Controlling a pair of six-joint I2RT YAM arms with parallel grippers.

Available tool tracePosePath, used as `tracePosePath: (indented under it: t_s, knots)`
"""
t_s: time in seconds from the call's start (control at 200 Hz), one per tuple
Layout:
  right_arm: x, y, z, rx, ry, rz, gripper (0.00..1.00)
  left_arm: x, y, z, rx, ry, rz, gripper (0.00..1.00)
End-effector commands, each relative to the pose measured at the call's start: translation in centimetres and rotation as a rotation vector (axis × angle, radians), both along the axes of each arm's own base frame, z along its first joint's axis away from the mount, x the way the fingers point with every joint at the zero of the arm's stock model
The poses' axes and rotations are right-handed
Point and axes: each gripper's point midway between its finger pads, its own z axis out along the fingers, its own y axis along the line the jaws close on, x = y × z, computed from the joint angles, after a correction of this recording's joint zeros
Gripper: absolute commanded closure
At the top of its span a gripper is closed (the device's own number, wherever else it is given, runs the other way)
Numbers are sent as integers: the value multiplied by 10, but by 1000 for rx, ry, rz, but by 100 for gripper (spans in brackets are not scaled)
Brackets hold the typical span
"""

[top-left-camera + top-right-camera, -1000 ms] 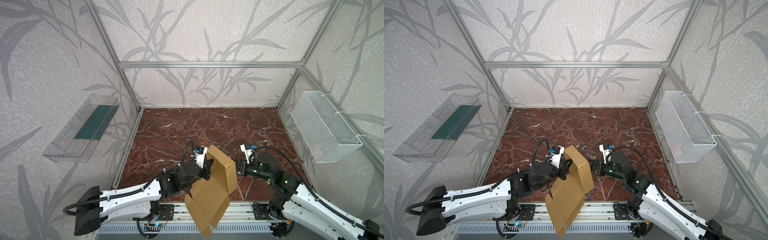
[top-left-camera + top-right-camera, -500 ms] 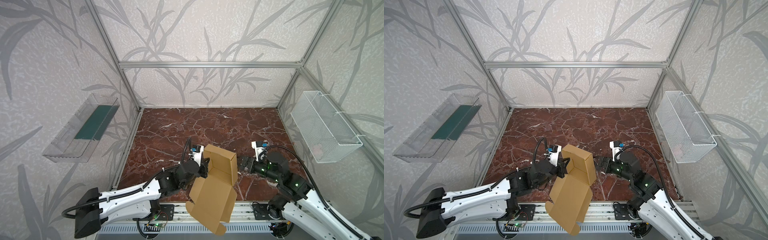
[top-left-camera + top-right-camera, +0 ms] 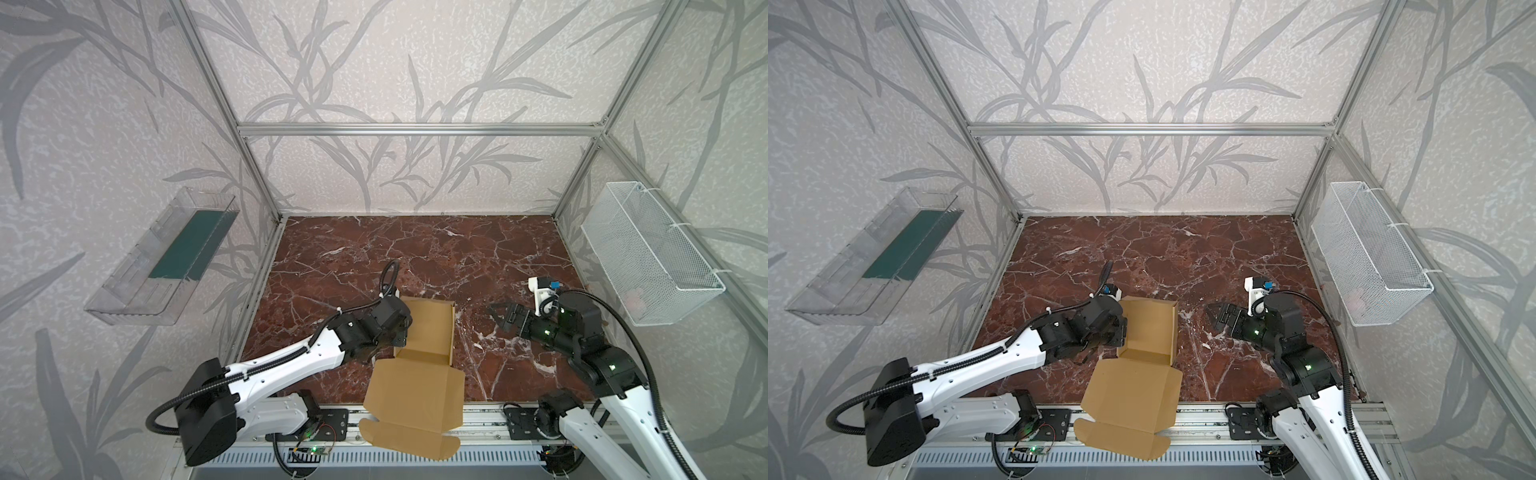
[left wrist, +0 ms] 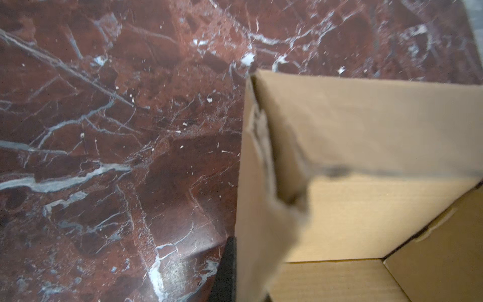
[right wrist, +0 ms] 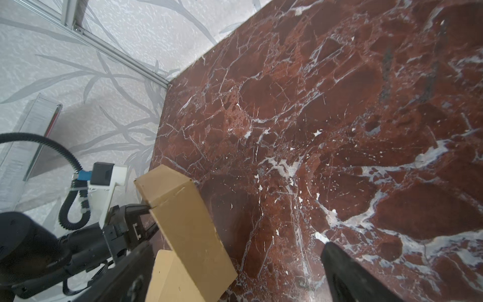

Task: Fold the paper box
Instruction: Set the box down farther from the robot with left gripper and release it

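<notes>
Your left gripper (image 3: 401, 331) is pinching the paper box (image 3: 430, 328) by a side wall — right gripper (image 3: 497, 318) hangs apart from it, jaws spread wide.

White arm shells (image 3: 291, 365), black joints (image 3: 386, 316) — ribbed black cables (image 5: 23, 137), small green lights (image 3: 611, 367)

readable text: none | paper box (image 3: 430, 328): plain cardboard, no print seen on it | wrist views blurred, small marks possibly missed

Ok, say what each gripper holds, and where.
Left gripper pinches the tan cardboard box by its left side wall; right gripper, open, holds nothing.
</notes>
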Motion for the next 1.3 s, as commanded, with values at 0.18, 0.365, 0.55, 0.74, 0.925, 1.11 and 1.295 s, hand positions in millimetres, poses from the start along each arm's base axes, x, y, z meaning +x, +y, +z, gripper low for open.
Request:
tracePosePath:
  t_s: [0.18,0.365,0.55,0.74,0.925,1.11,1.295]
  knots:
    - [-7,3,-1,-26,28,54,1,-19,20,-35,283,343,-58,100]
    - [-12,6,-7,-19,50,76,1,-18,14,-53,375,442,-122,100]
    - [-16,7,-15,-20,63,91,1,-18,12,-69,427,507,-147,96]
    - [-18,9,-23,-11,77,106,1,-14,11,-70,457,518,-160,86]
    - [-18,13,-33,6,99,119,1,-1,8,-49,468,472,-174,74]
    - [-18,17,-43,26,115,134,1,21,5,-10,457,377,-175,63]
    - [-22,33,-51,44,128,210,1,43,4,42,404,239,-142,60]
